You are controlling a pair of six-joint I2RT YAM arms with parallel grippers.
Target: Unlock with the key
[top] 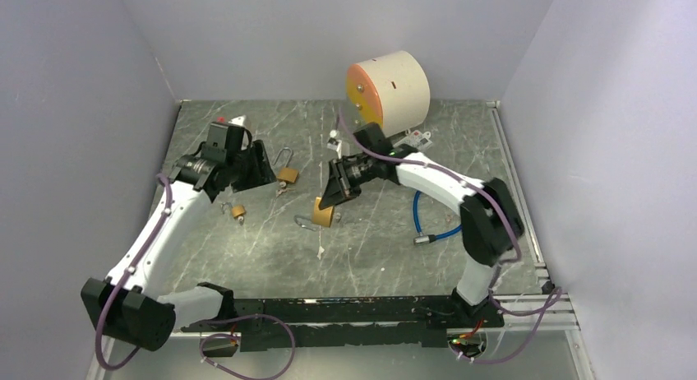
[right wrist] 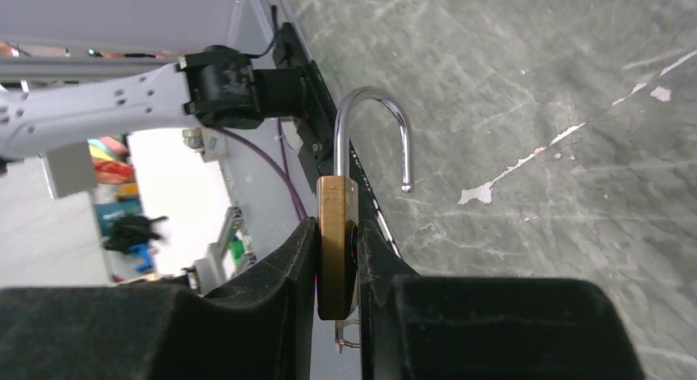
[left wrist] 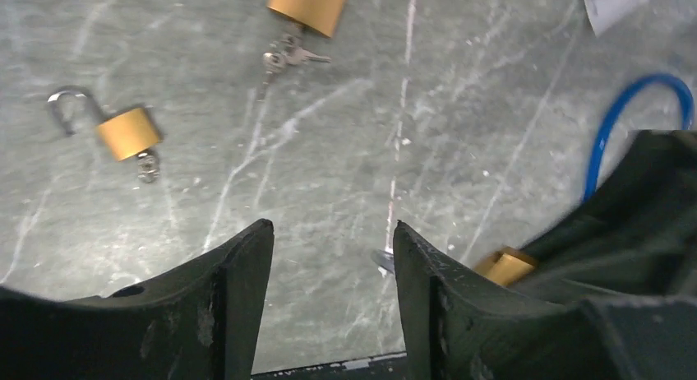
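Observation:
My right gripper (top: 335,191) is shut on a brass padlock (top: 323,211) and holds it well above the table; its silver shackle (right wrist: 374,125) stands swung open in the right wrist view. The fingers clamp the padlock's body (right wrist: 335,199), and a key part (right wrist: 349,339) shows under it. My left gripper (top: 246,162) is open and empty at the back left, jaws apart (left wrist: 329,232). A small brass padlock (left wrist: 127,133) with an open shackle and a key in it lies on the table. Another brass padlock (left wrist: 306,6) lies with keys (left wrist: 283,59) beside it.
A cream cylinder with an orange face (top: 390,88) stands at the back. A blue cable (top: 427,224) lies to the right under the right arm. White tags (top: 419,136) lie near the cylinder. Grey walls enclose the marbled table (top: 378,257).

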